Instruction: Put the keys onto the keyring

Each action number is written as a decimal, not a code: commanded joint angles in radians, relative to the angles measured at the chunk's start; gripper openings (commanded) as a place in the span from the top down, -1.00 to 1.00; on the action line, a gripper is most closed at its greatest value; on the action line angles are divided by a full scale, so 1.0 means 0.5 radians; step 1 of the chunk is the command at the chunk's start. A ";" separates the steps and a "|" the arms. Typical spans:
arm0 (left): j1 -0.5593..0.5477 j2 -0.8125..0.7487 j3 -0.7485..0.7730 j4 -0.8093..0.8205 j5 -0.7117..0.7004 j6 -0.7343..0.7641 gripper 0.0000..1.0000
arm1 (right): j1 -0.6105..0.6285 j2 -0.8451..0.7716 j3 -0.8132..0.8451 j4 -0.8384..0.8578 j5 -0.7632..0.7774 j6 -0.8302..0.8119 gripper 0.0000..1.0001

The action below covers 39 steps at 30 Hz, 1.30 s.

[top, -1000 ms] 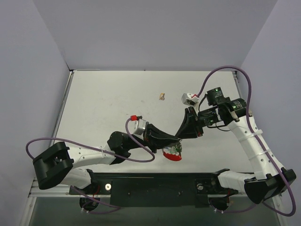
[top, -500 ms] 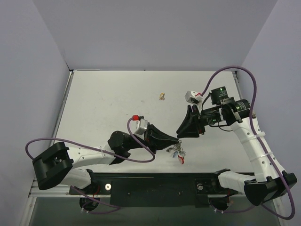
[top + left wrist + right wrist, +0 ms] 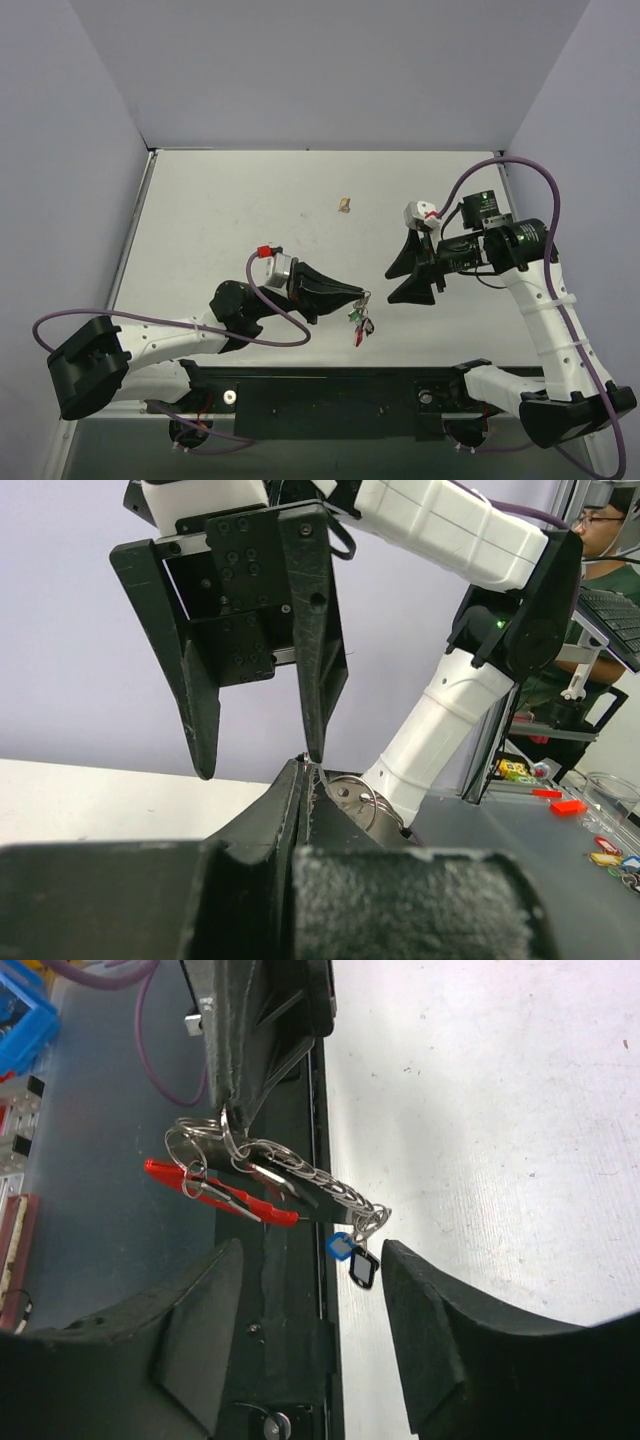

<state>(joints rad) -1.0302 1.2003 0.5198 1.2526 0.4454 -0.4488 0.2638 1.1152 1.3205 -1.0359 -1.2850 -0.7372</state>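
1 bunch keys, red & blue tags, dangling above counter. L hand: clamped on keys' top. R hand: wide, empty, just right of keys.

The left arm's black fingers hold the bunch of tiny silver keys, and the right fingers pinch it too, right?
No. The left fingers hold the bunch of tiny silver keys, but the right fingers are open, not touching it: see the top view.

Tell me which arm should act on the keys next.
Right. The left claw is shut on the bunch of small silver-grey metal keys with red and blue bits, dangling it. The right claw is open, empty, facing the bunch close by, so likely freer to act.
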 commanded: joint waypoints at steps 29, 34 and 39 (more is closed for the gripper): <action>-0.023 0.179 0.016 0.308 -0.084 -0.093 1.00 | 0.399 0.230 0.271 -0.284 0.156 -0.299 0.35; -0.023 0.210 0.025 0.351 -0.090 -0.106 1.00 | 0.423 0.245 0.252 -0.263 0.168 -0.290 0.48; -0.023 0.210 0.031 0.357 -0.087 -0.106 1.00 | 0.442 0.258 0.243 -0.245 0.198 -0.281 0.64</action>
<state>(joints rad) -1.0389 1.3098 0.5053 1.2610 0.4191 -0.4904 0.4732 1.2339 1.4296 -1.1584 -1.1744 -0.8837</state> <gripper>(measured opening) 0.016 0.203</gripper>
